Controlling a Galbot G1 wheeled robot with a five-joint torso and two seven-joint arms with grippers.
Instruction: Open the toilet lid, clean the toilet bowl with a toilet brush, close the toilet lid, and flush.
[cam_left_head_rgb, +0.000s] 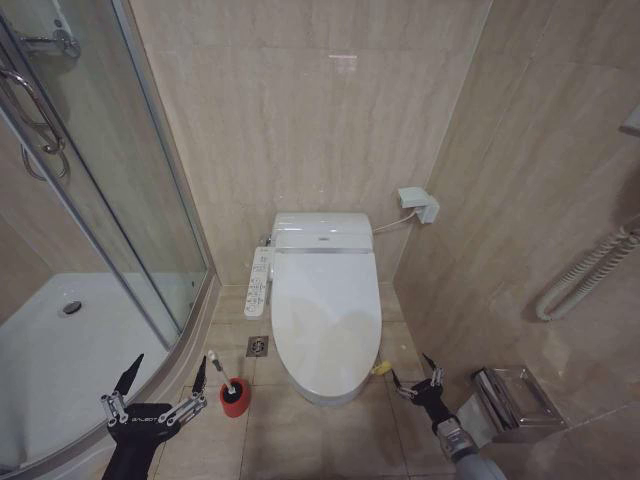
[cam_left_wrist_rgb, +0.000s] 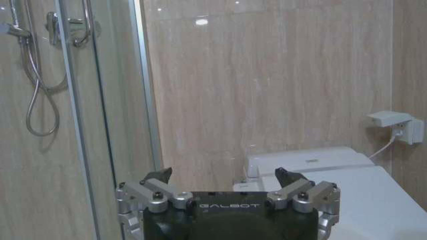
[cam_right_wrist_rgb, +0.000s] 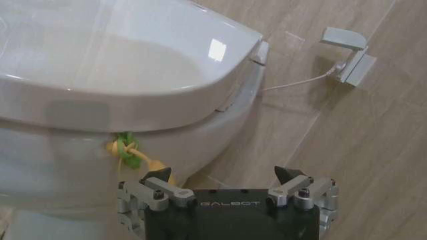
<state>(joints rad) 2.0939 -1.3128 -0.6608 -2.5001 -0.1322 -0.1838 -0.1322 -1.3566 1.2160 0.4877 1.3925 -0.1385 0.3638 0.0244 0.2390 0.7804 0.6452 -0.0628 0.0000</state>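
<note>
Lying shut and flat over the white ceramic oval toilet bowl (cam_left_head_rgb: 345, 392) at the centre of the head view: the large glossy white plastic toilet lid (cam_left_head_rgb: 327, 312), with the bowl showing just as a rim beneath its front edge. Dangling at the lid's lower right edge, a yellow-green strap loop (cam_left_head_rgb: 381, 368), also hanging under the lid's rim in the right wrist view (cam_right_wrist_rgb: 127, 152). Running along the left side of the toilet, a narrow white control panel with small buttons (cam_left_head_rgb: 259, 281).

Standing on the beige tiled floor at lower centre-left, just left of the bowl's front: the thin white-handled toilet brush (cam_left_head_rgb: 219, 368), leaning in its small round red holder cup (cam_left_head_rgb: 233, 397).

Hovering at the lower left corner, beside the curved glass shower door (cam_left_head_rgb: 150, 215) and close to the red cup: the left gripper (cam_left_head_rgb: 168, 378), black fingers spread wide apart, gripping nothing. Hovering at lower right, just beside the strap loop and near a shiny metal box on the wall (cam_left_head_rgb: 515, 405): the right gripper (cam_left_head_rgb: 417, 371), fingers parted, also holding nothing.

Sitting on the wall at upper right of the toilet, a small white socket box with a cable (cam_left_head_rgb: 418, 203).
</note>
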